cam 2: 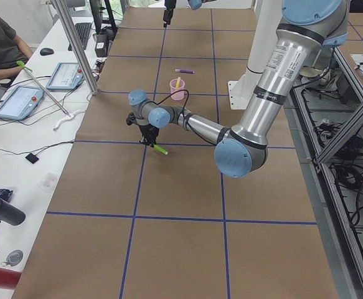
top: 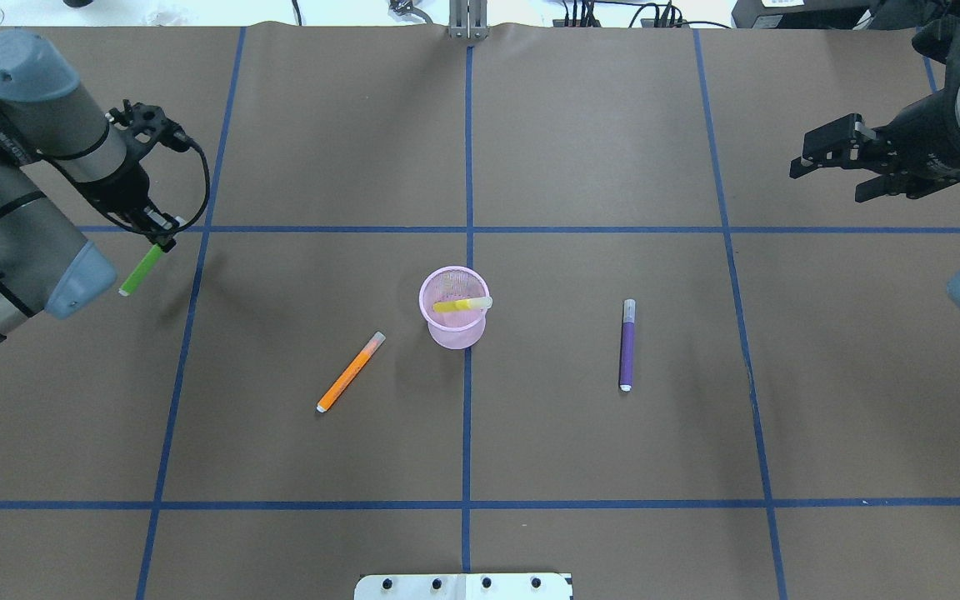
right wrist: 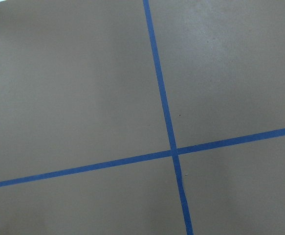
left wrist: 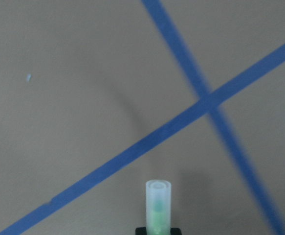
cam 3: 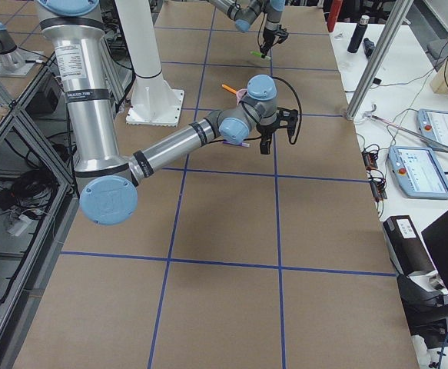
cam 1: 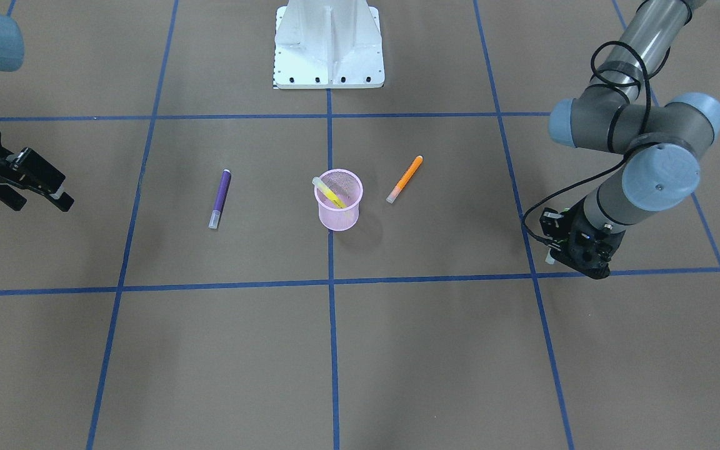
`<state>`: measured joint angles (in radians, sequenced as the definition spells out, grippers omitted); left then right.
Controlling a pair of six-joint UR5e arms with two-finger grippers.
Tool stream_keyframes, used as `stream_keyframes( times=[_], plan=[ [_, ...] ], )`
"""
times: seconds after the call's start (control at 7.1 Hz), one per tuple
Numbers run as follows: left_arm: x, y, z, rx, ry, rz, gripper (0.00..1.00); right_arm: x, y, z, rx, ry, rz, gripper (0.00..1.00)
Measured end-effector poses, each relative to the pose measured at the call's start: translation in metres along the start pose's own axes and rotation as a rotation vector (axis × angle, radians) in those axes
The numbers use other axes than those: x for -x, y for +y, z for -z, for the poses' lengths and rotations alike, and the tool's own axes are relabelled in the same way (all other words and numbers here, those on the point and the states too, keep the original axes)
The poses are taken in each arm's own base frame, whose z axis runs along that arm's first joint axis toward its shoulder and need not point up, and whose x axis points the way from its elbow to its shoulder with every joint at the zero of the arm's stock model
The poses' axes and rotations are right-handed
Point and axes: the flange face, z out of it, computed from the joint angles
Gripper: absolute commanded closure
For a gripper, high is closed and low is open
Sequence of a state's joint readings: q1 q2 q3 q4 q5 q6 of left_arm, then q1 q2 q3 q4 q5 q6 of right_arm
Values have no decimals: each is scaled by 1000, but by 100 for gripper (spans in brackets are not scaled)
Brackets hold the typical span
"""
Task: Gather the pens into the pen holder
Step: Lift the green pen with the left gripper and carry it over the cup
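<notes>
Left tool (top: 163,242) is clamped on the green pen (top: 138,271), which hangs tilted and clear of the surface over the far-left part of the tabletop (top: 322,125), its whitish cap end pointing away from the fingers. Right tool (top: 828,182) has its fingers apart and holds nothing, hovering at the far right.

At the centre stands the pink pen holder (top: 455,335), upright, with the yellow pen (top: 462,305) already inside and leaning across its mouth. The orange pen (top: 351,372) lies flat just left of and nearer than the holder. The purple pen (top: 627,346) lies flat to the holder's right, well apart from it.

I judge the step in hand to be carrying the green pen to the holder, with one pen of four stowed. Next, the left arm likely needs to travel right, stop above the rim, turn the pen nearer upright, aim for the gap beside the yellow pen, and only then let go.
</notes>
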<state>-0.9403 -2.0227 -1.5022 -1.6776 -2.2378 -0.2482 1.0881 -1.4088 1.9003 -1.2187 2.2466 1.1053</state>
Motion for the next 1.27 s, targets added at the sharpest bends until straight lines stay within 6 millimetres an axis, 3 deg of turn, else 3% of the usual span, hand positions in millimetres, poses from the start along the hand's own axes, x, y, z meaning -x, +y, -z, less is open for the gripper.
stream_keyframes(
  times=[0.42, 0.7, 0.99, 1.27],
  plan=[
    [-125, -60, 85, -155, 90, -32, 100, 23, 16, -26, -29, 31, 45, 1],
    [-201, -63, 122, -298, 91, -129, 100, 48, 30, -44, -10, 22, 28, 1],
    [-285, -46, 128, -580, -20, -182, 100, 64, 35, -56, 1, 17, 14, 1],
    [-352, -24, 104, -716, -58, -92, 100, 70, 35, -61, 4, 17, 3, 1]
  ],
)
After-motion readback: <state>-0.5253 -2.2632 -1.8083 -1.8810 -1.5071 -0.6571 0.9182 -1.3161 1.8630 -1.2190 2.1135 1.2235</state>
